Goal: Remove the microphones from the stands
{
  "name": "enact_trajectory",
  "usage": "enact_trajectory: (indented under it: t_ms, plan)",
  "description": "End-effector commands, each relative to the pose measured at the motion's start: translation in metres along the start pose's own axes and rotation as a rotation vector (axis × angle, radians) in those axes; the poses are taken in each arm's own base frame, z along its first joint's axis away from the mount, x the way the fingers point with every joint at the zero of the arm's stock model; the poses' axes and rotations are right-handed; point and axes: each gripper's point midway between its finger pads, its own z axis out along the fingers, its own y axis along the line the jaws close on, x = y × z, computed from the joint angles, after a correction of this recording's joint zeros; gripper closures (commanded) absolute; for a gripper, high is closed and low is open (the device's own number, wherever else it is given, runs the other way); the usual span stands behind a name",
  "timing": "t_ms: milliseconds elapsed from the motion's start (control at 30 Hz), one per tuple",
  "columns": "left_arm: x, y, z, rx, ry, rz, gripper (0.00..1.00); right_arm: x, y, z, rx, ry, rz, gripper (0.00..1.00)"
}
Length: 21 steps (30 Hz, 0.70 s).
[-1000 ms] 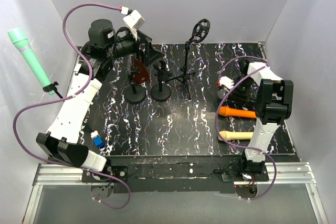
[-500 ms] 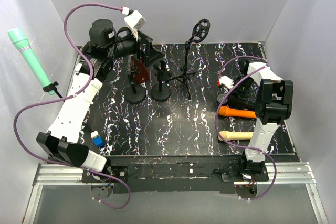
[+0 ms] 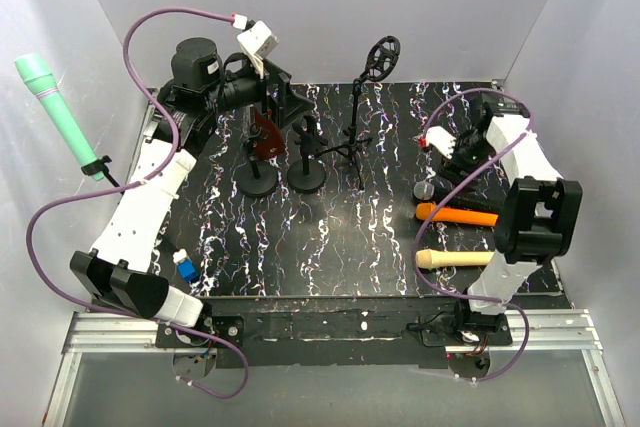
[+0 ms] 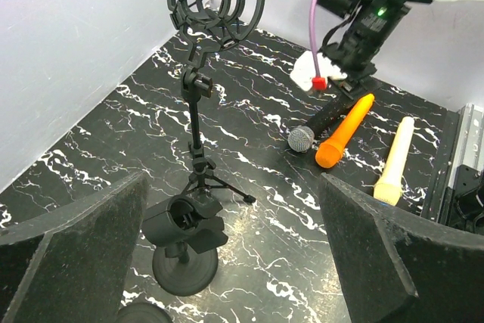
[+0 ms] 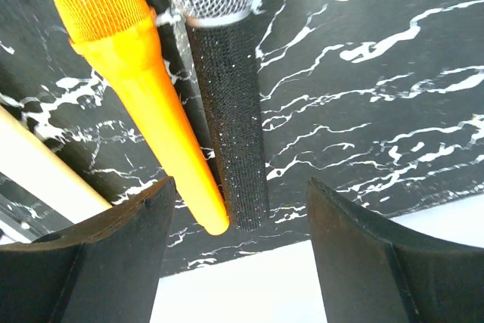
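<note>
A black microphone [image 5: 227,111] with a silver mesh head [image 3: 425,190] lies flat on the marbled table, against an orange microphone [image 5: 144,96]. My right gripper [image 5: 238,255] hangs open above its tail end, touching nothing. In the top view the right gripper [image 3: 455,162] leaves most of the black body in view. My left gripper [image 4: 234,262] is open at the back left, above an empty clip stand [image 4: 184,225]. An empty shock-mount tripod stand [image 4: 215,5] rises behind it. A dark red object [image 3: 265,135] sits on the left round-base stand [image 3: 257,179].
A cream microphone [image 3: 455,259] lies nearest the front edge, beside the orange microphone [image 3: 455,215]. A green microphone [image 3: 55,112] juts up by the left wall. A small blue and white item [image 3: 183,267] sits at the front left. White walls enclose the table.
The right gripper's jaws have widened and it has risen. The black microphone's head now shows on the table beside the orange one. The left arm has not moved.
</note>
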Motion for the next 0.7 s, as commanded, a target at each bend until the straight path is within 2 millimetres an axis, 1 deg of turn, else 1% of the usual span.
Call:
enact_trajectory:
  t_ms: [0,33,100,167,200,233,300,333,367,400,467,600,667]
  plan:
    - [0.003,-0.005,0.0,0.024,-0.004,0.044,0.06,-0.044,0.0,-0.045,0.08,-0.213,0.106,0.24]
    - [0.006,-0.002,0.002,0.02,0.002,0.051,0.06,-0.059,-0.003,-0.058,0.097,-0.286,0.16,0.24]
    - [0.009,0.002,0.006,0.017,0.01,0.058,0.07,-0.097,-0.008,-0.085,0.095,-0.476,0.254,0.26]
    - [0.014,0.005,0.01,0.018,0.022,0.051,0.07,-0.141,-0.01,-0.122,0.057,-0.714,0.327,0.3]
    - [0.017,0.006,0.012,0.019,0.028,0.049,0.07,-0.158,-0.009,-0.136,0.034,-0.816,0.361,0.3]
    - [0.02,0.009,0.013,0.012,0.036,0.051,0.07,-0.176,-0.011,-0.151,0.016,-0.935,0.378,0.31]
    - [0.024,0.015,0.015,-0.007,0.055,0.072,0.07,-0.205,-0.016,-0.182,0.024,-1.141,0.393,0.31]
    - [0.026,0.019,0.016,-0.016,0.064,0.082,0.07,-0.218,-0.022,-0.194,0.043,-1.219,0.376,0.3]
    - [0.027,0.022,0.015,-0.028,0.075,0.096,0.07,-0.222,-0.027,-0.199,0.037,-1.267,0.402,0.29]
    - [0.027,0.024,0.015,-0.037,0.082,0.111,0.07,-0.243,-0.019,-0.202,0.0,-1.294,0.37,0.29]
    - [0.027,0.029,0.014,-0.055,0.099,0.137,0.07,-0.262,-0.019,-0.204,-0.02,-1.329,0.326,0.28]
    - [0.03,0.032,0.009,-0.075,0.13,0.155,0.07,-0.288,-0.023,-0.191,-0.005,-1.389,0.252,0.26]
    - [0.03,0.033,0.005,-0.086,0.149,0.173,0.07,-0.298,-0.026,-0.183,-0.03,-1.405,0.245,0.26]
